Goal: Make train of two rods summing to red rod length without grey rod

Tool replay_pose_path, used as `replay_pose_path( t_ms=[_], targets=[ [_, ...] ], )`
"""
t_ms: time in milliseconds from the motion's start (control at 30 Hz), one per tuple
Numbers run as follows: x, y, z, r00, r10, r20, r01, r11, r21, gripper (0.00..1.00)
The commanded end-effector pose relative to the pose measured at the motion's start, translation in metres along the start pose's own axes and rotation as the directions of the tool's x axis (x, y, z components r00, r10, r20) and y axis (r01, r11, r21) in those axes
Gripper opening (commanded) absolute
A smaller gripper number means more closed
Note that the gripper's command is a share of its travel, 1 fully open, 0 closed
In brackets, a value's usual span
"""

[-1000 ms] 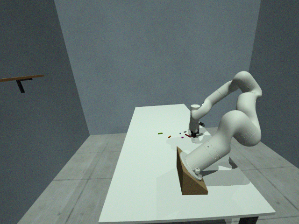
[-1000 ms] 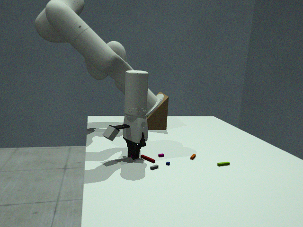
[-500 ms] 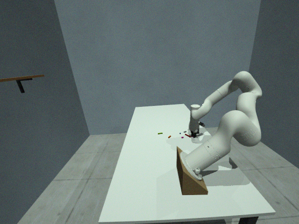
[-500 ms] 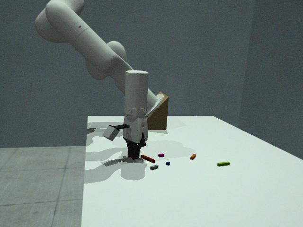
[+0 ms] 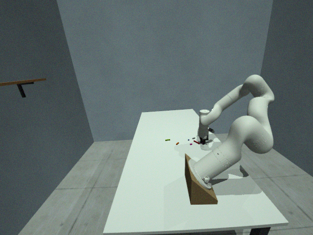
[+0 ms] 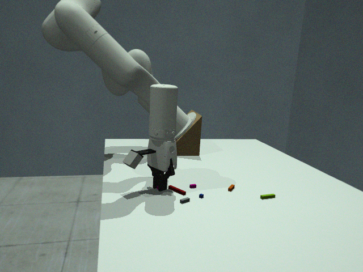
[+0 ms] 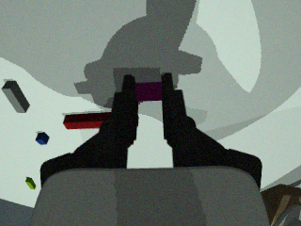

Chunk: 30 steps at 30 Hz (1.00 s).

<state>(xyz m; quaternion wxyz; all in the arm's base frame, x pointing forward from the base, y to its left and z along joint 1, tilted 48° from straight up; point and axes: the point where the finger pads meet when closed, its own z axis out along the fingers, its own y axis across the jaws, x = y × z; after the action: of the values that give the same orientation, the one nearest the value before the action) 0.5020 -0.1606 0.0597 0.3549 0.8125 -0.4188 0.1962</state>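
The tool (image 7: 149, 97) stands upright over the white bench (image 6: 264, 234), its 2 dark fingers pressed on the sides of a short magenta rod (image 7: 149, 90) — clamped on it, low at the bench surface. In the exterior view only a sliver of that rod (image 6: 158, 187) shows between the fingertips, and whether it rests on the bench or sits just above it cannot be told.

Just beside the tool lies the red rod (image 6: 177, 190), flat, its near end close to the fingers. In the wrist view it (image 7: 85, 121) appears to the left of the left finger. A second magenta rod (image 6: 192, 186) lies near the red rod's far end, apart from it. The grey rod (image 6: 184, 200) lies on the near side of the red one, the small blue rod (image 6: 201, 195) just beside it. Farther along the bench come the orange rod (image 6: 231, 187) and then, well apart, the lime rod (image 6: 267, 196).

From the top view the same spread shows in a loose row — lime (image 5: 167, 139), orange (image 5: 177, 143), magenta (image 5: 190, 144), red (image 5: 196, 142) — with the tool (image 5: 202, 142) at the right end. No 2 rods touch. The arm rises from a brown wedge base (image 5: 199, 194) on the bench.
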Motion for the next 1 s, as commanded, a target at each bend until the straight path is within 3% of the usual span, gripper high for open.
replay_pose_path(
  t_ms=[0,233,633,967],
  targets=[
    [0.0,0.0,-0.001,1.0,0.0,-0.001,0.0,1.0,0.001,0.15],
    [0.0,0.0,-0.016,1.0,0.0,-0.001,0.0,1.0,0.001,0.15],
    [0.0,0.0,-0.094,1.0,0.0,-0.001,0.0,1.0,0.001,0.15],
    [0.0,0.0,-0.101,1.0,0.0,-0.001,0.0,1.0,0.001,0.15]
  ],
)
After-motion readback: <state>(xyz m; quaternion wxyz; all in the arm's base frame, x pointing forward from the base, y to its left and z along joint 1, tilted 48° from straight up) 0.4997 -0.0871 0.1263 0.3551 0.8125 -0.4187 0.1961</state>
